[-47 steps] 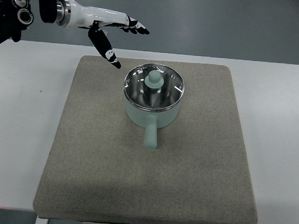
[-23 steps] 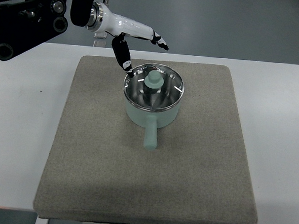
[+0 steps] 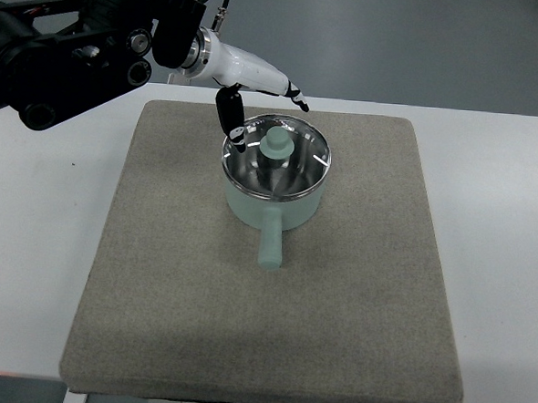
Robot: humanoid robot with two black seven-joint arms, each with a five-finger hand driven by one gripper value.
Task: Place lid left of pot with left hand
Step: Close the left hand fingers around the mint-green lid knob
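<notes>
White table (image 3: 29,242) underneath everything, with a big grey mat (image 3: 181,287) spread over most of it. Mint-green pot (image 3: 275,195) parked a bit up from the mat's middle, stubby handle pointing toward the near edge of the mat. Black arm (image 3: 73,48) coming in from the upper left, reaching toward the pot. Glass lid (image 3: 299,162) with a metal rim sitting flat on the pot, closed, green knob (image 3: 276,144) poking up at its centre. White left hand (image 3: 249,86) hovering over the far left rim of the pot, fingers spread loose and gripping nothing, thumb (image 3: 230,117) hanging down just left of the knob, other fingertips stretched out past the pot's far edge.
</notes>
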